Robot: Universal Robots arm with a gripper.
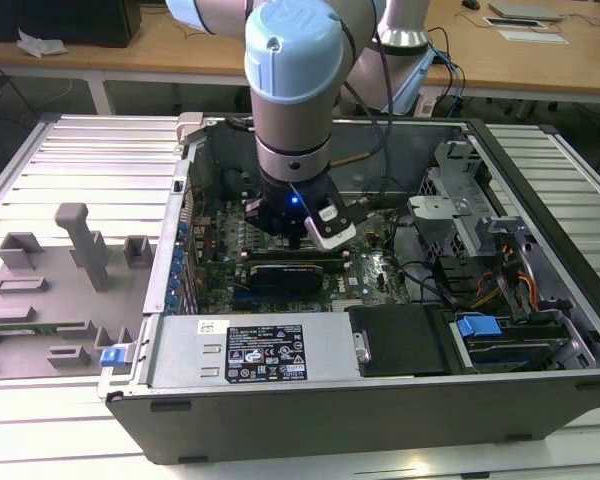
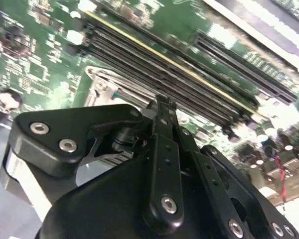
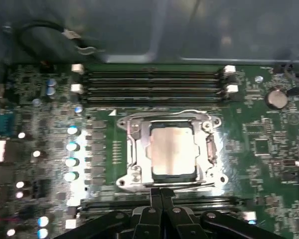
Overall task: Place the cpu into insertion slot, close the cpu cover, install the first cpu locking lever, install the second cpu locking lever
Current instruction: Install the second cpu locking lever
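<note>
One cpu sits under one seemingly closed cpu cover.

The black label on the computer case carries print too small to read.

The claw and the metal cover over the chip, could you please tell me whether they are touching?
Cannot tell. In the first wrist view the shut claw tips meet the cover's near edge, but no view plainly shows contact or a gap.
</note>
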